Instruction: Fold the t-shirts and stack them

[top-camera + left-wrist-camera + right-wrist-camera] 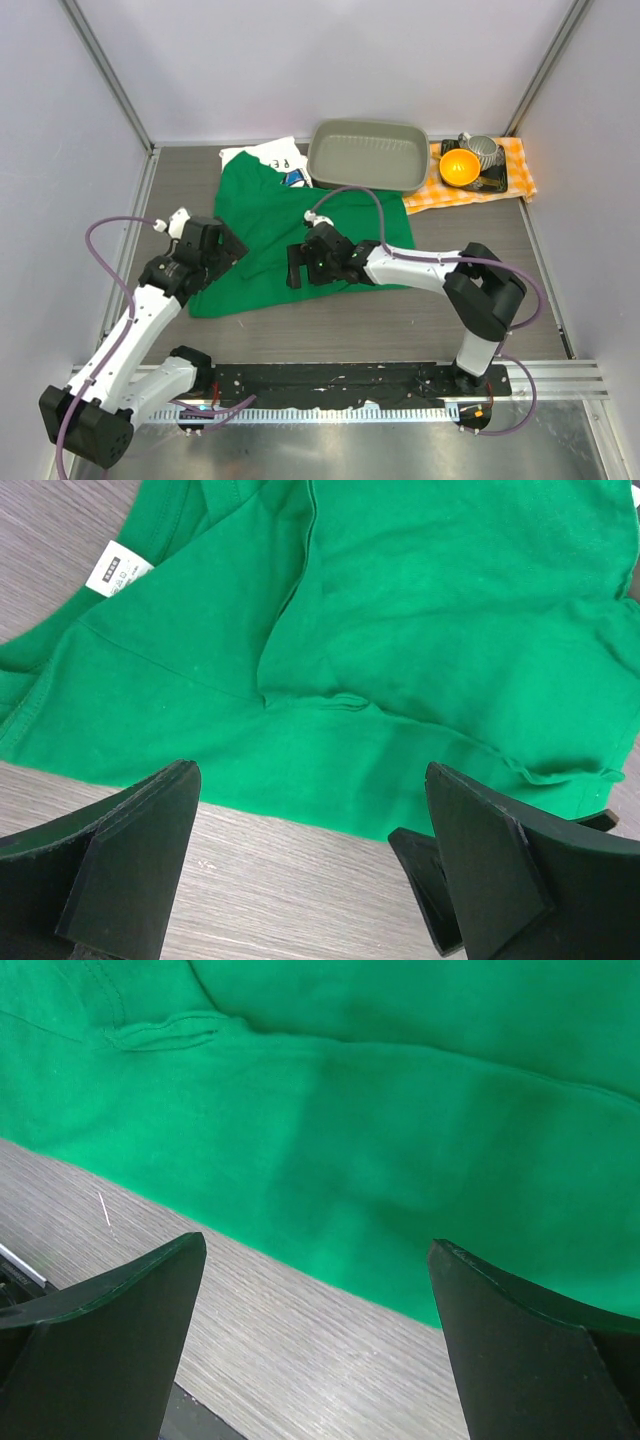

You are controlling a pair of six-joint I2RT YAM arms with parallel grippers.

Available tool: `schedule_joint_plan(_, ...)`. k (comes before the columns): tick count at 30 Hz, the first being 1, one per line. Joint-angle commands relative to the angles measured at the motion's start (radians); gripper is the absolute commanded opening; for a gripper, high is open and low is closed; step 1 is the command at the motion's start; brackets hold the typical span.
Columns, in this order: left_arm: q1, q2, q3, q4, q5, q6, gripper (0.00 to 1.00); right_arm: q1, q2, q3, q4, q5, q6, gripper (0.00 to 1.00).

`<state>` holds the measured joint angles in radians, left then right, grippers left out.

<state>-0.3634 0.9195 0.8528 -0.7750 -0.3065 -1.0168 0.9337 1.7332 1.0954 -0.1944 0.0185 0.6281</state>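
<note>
A grey tub [365, 155] sits at the far edge of the green t-shirt [270, 225], its inside showing only its own bare floor. Further right of the shirt, a black tray [497, 183] on an orange-checked cloth [520, 165] holds an orange bowl [459, 167] and a ribbed grey cup [484, 151].

The green t-shirt lies rumpled on the table [400, 320], its neck label [118, 568] showing. It covers part of the white t-shirt [268, 155] at its far left corner.

The left gripper [310, 775] is over the shirt's left edge and the right gripper [315, 1245] over its near hem. Both are spread wide and grasp nothing.
</note>
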Motion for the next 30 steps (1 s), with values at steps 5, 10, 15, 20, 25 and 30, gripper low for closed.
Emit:
schedule_joint_plan(5, 0.041, 0.027, 0.048, 0.029, 0.013, 0.044, 1.00, 0.007, 0.065, -0.089, 0.145, -0.077, 0.033, 0.99)
schedule_joint_plan(10, 0.041, 0.016, 0.012, 0.045, 0.024, 0.041, 1.00, 0.049, -0.015, -0.256, 0.148, -0.035, 0.073, 0.99)
schedule_joint_plan(15, 0.041, -0.007, -0.018, 0.051, 0.029, 0.034, 1.00, 0.166, -0.128, -0.391, 0.118, 0.050, 0.156, 0.99)
schedule_joint_plan(20, 0.041, -0.018, -0.037, 0.056, 0.037, 0.021, 1.00, 0.325, -0.210, -0.456, 0.037, 0.161, 0.260, 0.99)
schedule_joint_plan(25, 0.041, -0.036, -0.044, 0.048, 0.037, 0.017, 1.00, 0.454, -0.231, -0.450, -0.030, 0.254, 0.349, 1.00)
schedule_joint_plan(30, 0.041, -0.050, -0.058, 0.042, 0.055, 0.014, 1.00, 0.473, -0.242, -0.355, -0.152, 0.418, 0.325, 1.00)
